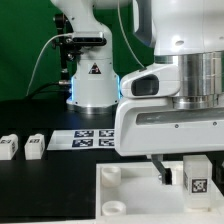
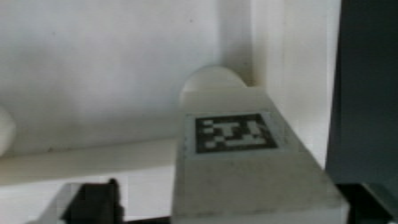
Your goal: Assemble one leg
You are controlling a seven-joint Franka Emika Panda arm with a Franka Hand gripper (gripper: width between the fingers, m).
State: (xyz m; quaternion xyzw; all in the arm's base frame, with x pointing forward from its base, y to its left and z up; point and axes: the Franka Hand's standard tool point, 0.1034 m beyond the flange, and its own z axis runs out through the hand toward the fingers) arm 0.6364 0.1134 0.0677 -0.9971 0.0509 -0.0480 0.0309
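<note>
A white square-section leg with a black-and-white tag stands upright on the flat white panel near its corner at the exterior view's right. My gripper straddles it from above, jaws open. One dark finger hangs apart from the leg on the exterior view's left; the other is to the right of the leg, by the picture's edge. In the wrist view the leg fills the space between the fingertips, with a visible gap on one side and the other finger close to the leg. My gripper is not clamped on it.
Two more white legs lie on the black table at the exterior view's left. The marker board lies behind the panel. Round sockets show on the panel. The robot base stands at the back.
</note>
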